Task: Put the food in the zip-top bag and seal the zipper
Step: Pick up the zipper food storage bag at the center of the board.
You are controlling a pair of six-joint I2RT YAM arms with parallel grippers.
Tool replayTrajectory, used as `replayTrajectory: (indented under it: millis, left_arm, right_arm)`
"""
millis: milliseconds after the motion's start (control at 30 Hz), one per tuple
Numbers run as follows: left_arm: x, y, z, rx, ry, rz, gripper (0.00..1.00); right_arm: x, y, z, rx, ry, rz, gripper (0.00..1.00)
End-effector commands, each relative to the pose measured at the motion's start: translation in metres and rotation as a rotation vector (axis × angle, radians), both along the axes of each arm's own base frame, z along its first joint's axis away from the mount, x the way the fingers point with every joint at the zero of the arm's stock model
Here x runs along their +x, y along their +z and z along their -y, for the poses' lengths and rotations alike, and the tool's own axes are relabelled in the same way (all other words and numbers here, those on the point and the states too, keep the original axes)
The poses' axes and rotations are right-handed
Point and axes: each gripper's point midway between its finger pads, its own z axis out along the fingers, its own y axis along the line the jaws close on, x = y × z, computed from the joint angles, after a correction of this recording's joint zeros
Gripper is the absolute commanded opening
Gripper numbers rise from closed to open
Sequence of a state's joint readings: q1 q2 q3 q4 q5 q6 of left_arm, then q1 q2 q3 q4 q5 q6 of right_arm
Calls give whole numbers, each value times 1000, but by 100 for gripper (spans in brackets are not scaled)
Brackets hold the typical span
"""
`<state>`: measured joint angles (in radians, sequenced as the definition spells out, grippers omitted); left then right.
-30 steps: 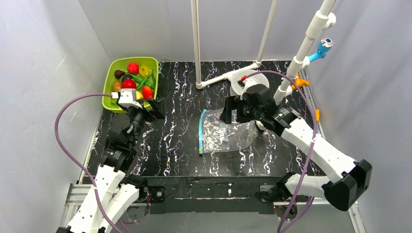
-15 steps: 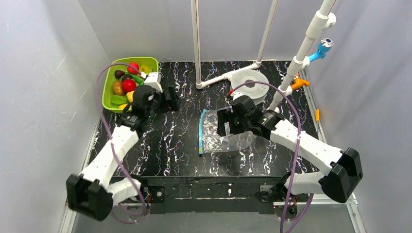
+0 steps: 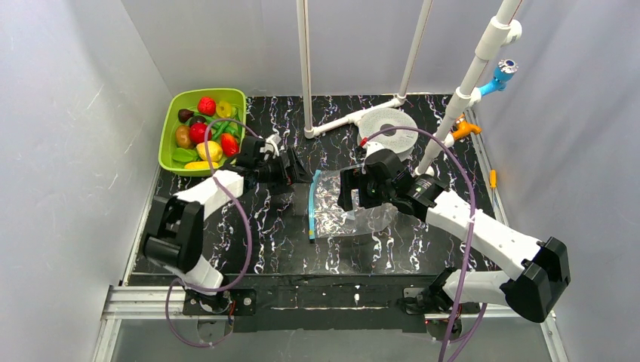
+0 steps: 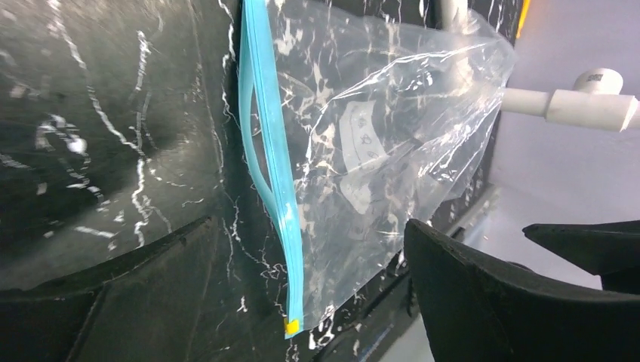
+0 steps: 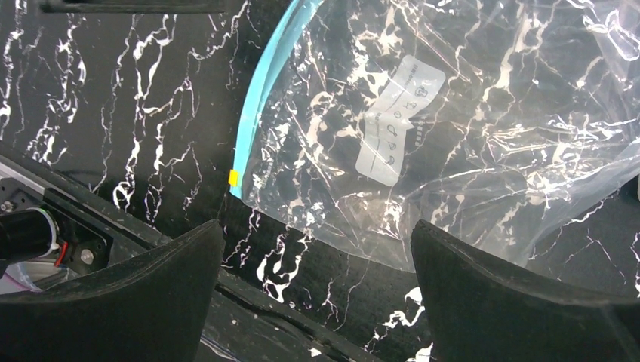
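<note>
So, table (image 3: 264, 226): black marbled top, with grey walls close on the left, right and far sides; arm bases sit along the near edge.
Open room: bare top between tray and bag, plus a bare strip from the bag's near side to the table's near edge.
Far side: white pipes (image 3: 306, 68) rise behind the bag, their foot near its far edge; a white disc (image 3: 389, 124) lies just behind the right arm.
Tray (image 3: 167, 128): lime green, in the far-left corner, toy food (image 3: 202, 136) piled inside, well apart from the bag.
Bag (image 3: 355, 211): mid-table, lying flat, clear and crinkled, marble showing through; mouth edge faces left, right part puffed up.
Label (image 5: 398, 121): white, on the bag's face near its middle.
Zipper (image 3: 312, 204): light-blue strip down the bag's left edge; in the left wrist view (image 4: 268, 166) its two tracks bow apart over the far half and lie together toward the near end.
Tab (image 5: 234, 177): small, yellow, at the zipper's near end.
Left gripper (image 3: 296, 170): just left of the zipper's far end, fingers (image 4: 113, 294) spread wide, zipper seen in the gap, pinching nothing.
Right gripper (image 3: 349, 188): over the bag's far part, fingers (image 5: 498, 294) spread wide, gripping nothing; whether it touches the plastic cannot be told.
</note>
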<state>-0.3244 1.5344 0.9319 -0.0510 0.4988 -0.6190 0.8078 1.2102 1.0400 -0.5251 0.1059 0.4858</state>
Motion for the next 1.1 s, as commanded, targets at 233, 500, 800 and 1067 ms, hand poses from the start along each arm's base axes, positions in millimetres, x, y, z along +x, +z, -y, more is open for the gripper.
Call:
replayTrajectory:
  millis: [233,500,800,1067]
  left_arm:
    - [-7,-36,37,-204,-98,-222,79]
    - [-13,-40,57,-294,-142,-270,44]
    - [-14,-27,64,-313,-174,-233,19]
    - [-14,-28,67,-337,-180,-248,18]
  right_arm:
    - [5,12,-9,21,27,27,100]
    - [3,3,-14,9,43,-10,100]
    - [0,-11,-21,6,60,-68,100]
    - [-4,-19,-22,-2,74,-98,100]
